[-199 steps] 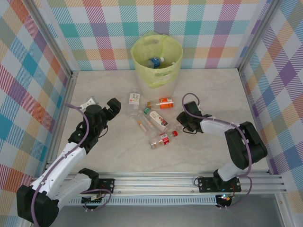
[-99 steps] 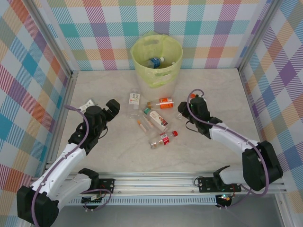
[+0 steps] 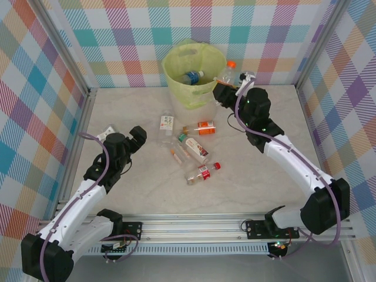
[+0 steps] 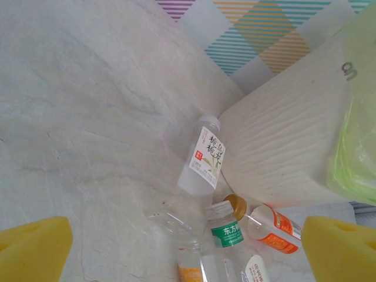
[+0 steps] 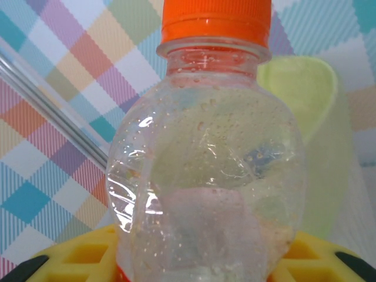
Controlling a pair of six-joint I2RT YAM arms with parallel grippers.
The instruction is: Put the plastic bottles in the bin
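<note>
My right gripper (image 3: 225, 82) is raised beside the right rim of the bin (image 3: 174, 63), shut on a clear bottle with an orange cap (image 3: 230, 64). In the right wrist view that bottle (image 5: 211, 158) stands upright between the yellow pads (image 5: 76, 258), with the bin (image 5: 305, 117) behind it. A blue-labelled bottle (image 3: 191, 76) lies inside the bin. Several bottles lie on the table: white-labelled (image 3: 167, 122), orange-labelled (image 3: 202, 126), green-labelled (image 3: 192, 148) and red-labelled (image 3: 204, 173). My left gripper (image 3: 137, 137) is open, left of the pile and well above the table. Its wrist view shows the white-labelled bottle (image 4: 205, 155), the green-labelled bottle (image 4: 228, 226) and the bin's wall (image 4: 276, 147).
A marble-patterned table (image 3: 264, 176) is fenced by plaid walls (image 3: 35, 88) and metal posts. The bin stands against the back wall. A metal rail (image 3: 194, 226) runs along the near edge by the arm bases.
My right gripper has risen from the table at the pile's right side and swung back to the bin's right rim, carrying the orange-capped bottle. The left arm has drawn back slightly.
</note>
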